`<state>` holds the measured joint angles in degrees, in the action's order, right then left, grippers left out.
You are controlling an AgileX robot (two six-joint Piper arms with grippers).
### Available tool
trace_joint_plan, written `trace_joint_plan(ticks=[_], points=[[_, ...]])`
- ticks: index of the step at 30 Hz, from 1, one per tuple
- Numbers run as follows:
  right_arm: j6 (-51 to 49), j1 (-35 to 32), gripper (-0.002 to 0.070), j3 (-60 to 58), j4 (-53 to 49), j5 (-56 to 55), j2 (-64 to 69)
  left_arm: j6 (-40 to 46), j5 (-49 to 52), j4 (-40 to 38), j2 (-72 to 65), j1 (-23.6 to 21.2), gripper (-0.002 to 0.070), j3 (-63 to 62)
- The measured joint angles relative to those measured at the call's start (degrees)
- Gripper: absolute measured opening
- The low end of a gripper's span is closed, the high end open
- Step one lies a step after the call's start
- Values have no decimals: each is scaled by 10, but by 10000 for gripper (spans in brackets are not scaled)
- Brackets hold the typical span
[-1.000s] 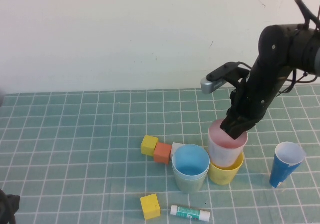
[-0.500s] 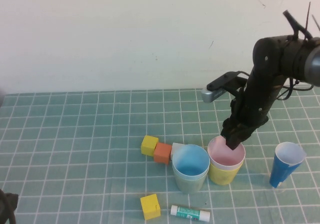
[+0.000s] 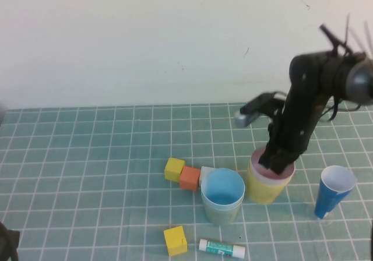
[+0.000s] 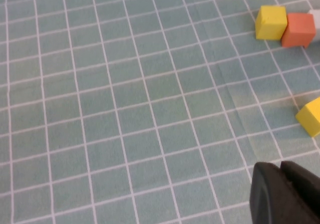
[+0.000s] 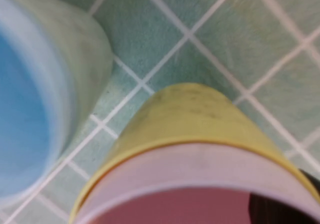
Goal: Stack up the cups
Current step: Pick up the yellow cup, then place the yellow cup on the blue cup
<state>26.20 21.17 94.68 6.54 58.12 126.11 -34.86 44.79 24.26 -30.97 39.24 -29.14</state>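
Two nested pairs: pink cup (image 3: 265, 166) in yellow (image 3: 262, 188), lifted; blue (image 3: 222, 189) in green (image 3: 224, 213), on desk. Pairs still unjoined. Right tool (image 3: 275, 161) at pink rim, gripping; left tool (image 4: 287, 194) near-left, shut.

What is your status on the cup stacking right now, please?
Right gripper at pink cup, nested in yellow cup. Left gripper parked high. Blue cup sits in green cup alongside. Nothing blocking.

On the green grid-patterned mat (image 3: 87, 150), a yellow block (image 3: 173, 169) touches an orange block (image 3: 189, 177), with a white block (image 3: 206, 173) just beside the orange one. Nearer the camera, another yellow block (image 3: 175, 240) sits near a glue stick (image 3: 221, 248) lying on its side. A tall dark blue cup (image 3: 333, 191), white inside, stands tilted at the right.
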Motion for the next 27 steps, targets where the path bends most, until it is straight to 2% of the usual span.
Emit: trace_joint_plan(ticks=[8, 12, 19, 27], points=[[17, 0, 33, 25, -3, 62, -158, 0, 8, -13, 0, 0, 0, 0], [58, 3, 33, 25, 41, 93, -197, 0, 8, -15, 0, 0, 0, 0], [101, 59, 32, 25, 75, 64, -176, 3, 8, -23, 0, 0, -1, 0], [96, 103, 34, 25, 45, 30, -102, 3, 14, -36, 0, 0, -1, 0]])
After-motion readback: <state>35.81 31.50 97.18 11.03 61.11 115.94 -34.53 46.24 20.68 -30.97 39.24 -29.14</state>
